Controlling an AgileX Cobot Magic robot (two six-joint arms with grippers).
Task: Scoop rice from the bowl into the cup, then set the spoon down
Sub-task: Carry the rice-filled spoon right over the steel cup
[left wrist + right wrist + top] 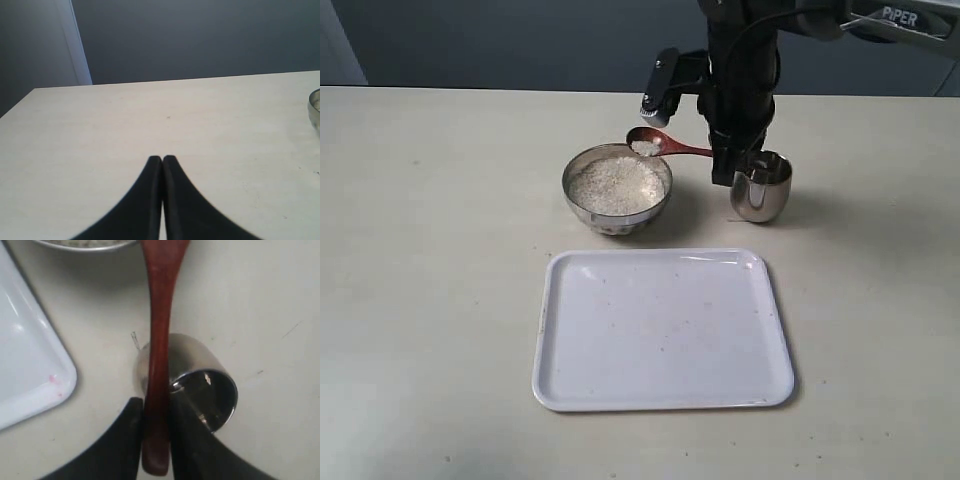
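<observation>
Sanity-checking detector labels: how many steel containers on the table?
2. The bowl, holding rice, sits behind the tray; the cup stands to its right in the exterior view. None seem hidden.

Soft, even light falls from above on the pale table (pixel 420 300). Shadows are faint and blurred, the plainest lying just beside the cup (pixel 761 187). The cup's steel throws bright reflections, and the white tray (pixel 660 330) near it carries mild glare along its rim. In the right wrist view, the jaws and the spoon (pixel 159 340) handle above the cup look soft, out of focus.
</observation>
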